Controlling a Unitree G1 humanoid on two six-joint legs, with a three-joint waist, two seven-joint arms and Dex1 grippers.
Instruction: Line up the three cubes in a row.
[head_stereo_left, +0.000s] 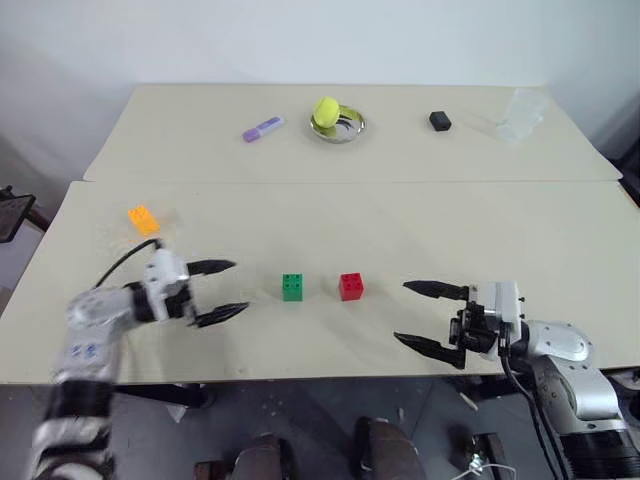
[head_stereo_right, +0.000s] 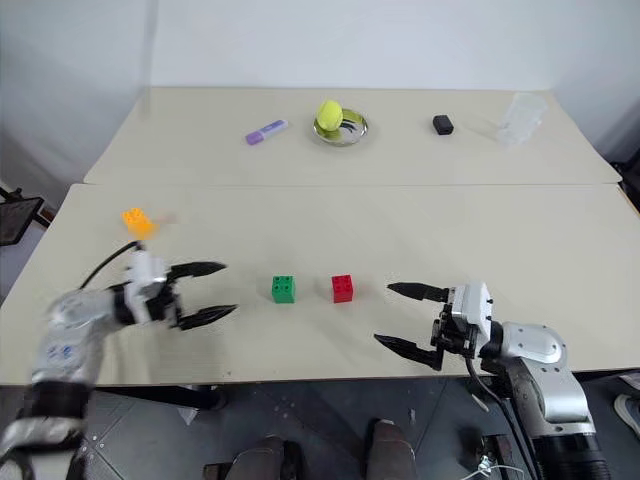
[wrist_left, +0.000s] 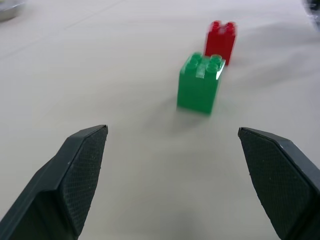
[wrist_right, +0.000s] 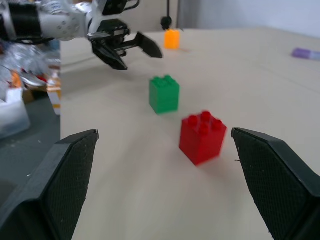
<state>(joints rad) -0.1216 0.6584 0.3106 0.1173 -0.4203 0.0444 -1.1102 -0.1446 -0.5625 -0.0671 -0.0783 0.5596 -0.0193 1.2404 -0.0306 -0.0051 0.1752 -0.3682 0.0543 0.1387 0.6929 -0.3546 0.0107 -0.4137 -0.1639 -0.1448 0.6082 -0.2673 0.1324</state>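
Two pale tabletops (head_stereo_left: 420, 215) butt together under a white wall, and the action is on the near one. The green cube (head_stereo_left: 292, 287) and the red cube (head_stereo_left: 351, 286) sit side by side midway along, close to the near edge, a small gap between them: that looks like two thirds of the row already laid parallel to that edge. The orange-yellow cube (head_stereo_left: 143, 219) is the odd one out, off toward the left edge and farther back, well apart from the pair.

The left gripper (head_stereo_left: 228, 289) hangs low over the tabletop just left of the green cube, jaws spread wide, nothing between them, pointing level toward the pair. The right gripper (head_stereo_left: 422, 315) mirrors it from the other side, jaws also spread and empty, aimed level at the red cube. Neither touches a cube.

My read: the orange-yellow cube needs fetching next, and the left arm is the nearer one for it.

On the far tabletop, a purple stick (head_stereo_left: 262, 129), a metal dish (head_stereo_left: 343, 131), and a black block (head_stereo_left: 440, 121) sit out of play.
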